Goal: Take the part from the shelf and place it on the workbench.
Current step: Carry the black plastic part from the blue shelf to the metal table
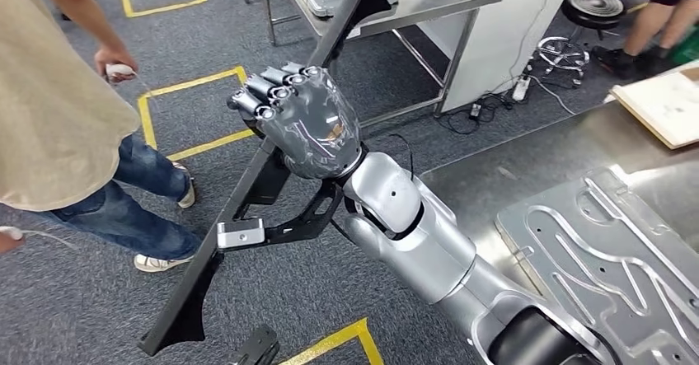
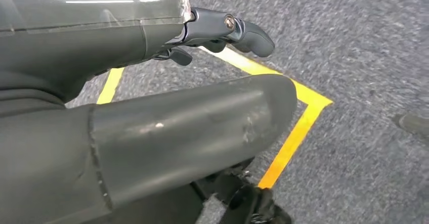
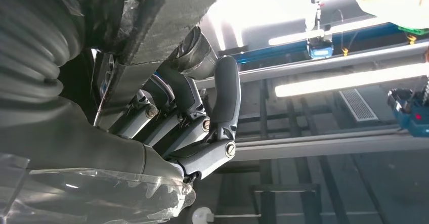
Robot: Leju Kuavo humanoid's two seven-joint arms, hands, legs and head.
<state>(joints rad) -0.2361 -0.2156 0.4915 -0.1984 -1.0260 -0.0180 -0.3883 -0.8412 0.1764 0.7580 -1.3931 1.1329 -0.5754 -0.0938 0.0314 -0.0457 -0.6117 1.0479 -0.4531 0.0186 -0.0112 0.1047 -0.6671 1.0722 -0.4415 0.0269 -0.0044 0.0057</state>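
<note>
Head view: part [image 1: 247,192] within right hand's [image 1: 309,122] fingers [image 1: 272,93].

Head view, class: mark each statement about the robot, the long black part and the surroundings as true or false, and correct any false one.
1. The right hand grips the long black part. True.
2. The black part lies flat on the workbench. False: it is held up in the air over the carpeted floor, slanting across the view.
3. A person in jeans stands beside the part. True.
4. Yellow tape lines mark the floor. True.
5. The grey metal panel on the workbench is held by the robot. False: it lies on the bench, apart from the hand.
6. The left hand holds the black part. False: the left wrist view shows it hanging over the floor, holding nothing.
</note>
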